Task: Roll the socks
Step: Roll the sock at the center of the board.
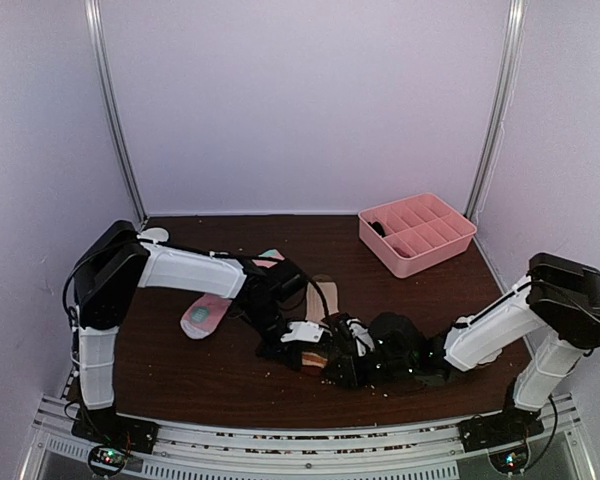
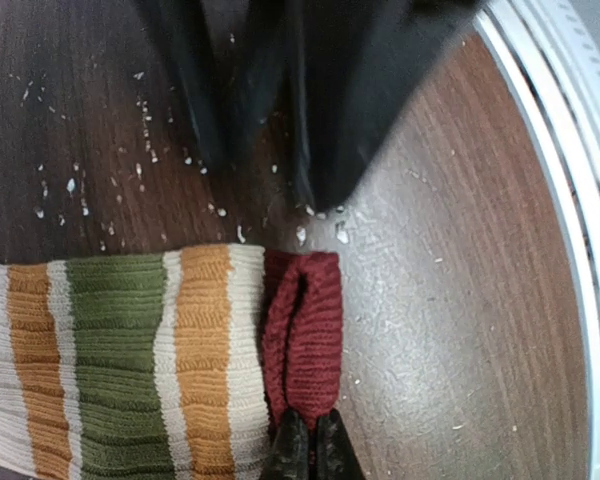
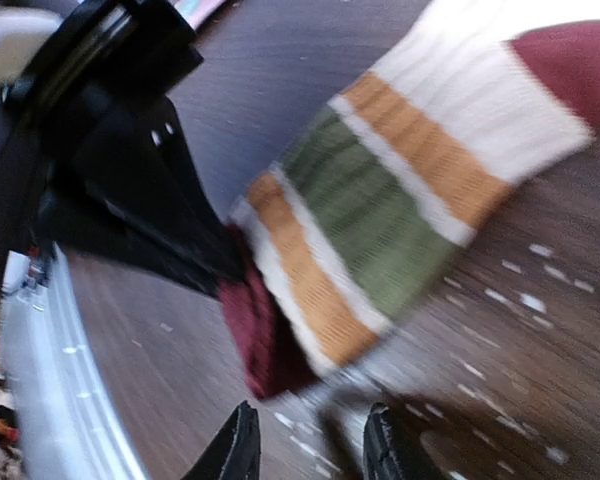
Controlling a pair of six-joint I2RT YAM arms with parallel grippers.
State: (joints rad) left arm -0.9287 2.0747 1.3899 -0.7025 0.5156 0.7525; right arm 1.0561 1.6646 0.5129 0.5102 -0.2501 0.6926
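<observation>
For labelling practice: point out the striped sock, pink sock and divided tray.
striped sock [image 2: 305, 330]: left wrist view, maroon cuff.
pink sock [image 1: 201, 315]: top view, mint patch.
pink divided tray [image 1: 385, 248]: top view, near wall.

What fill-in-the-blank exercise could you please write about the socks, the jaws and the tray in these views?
1. The left jaws are shut on the striped sock's cuff, whose colour is ____.
2. The right jaws stand ____, holding nothing.
3. The pink divided tray sits at the table's far ____ corner.
4. The pink-and-mint sock lies on the table's ____ half.

Missing words: maroon; open; right; left.
</observation>
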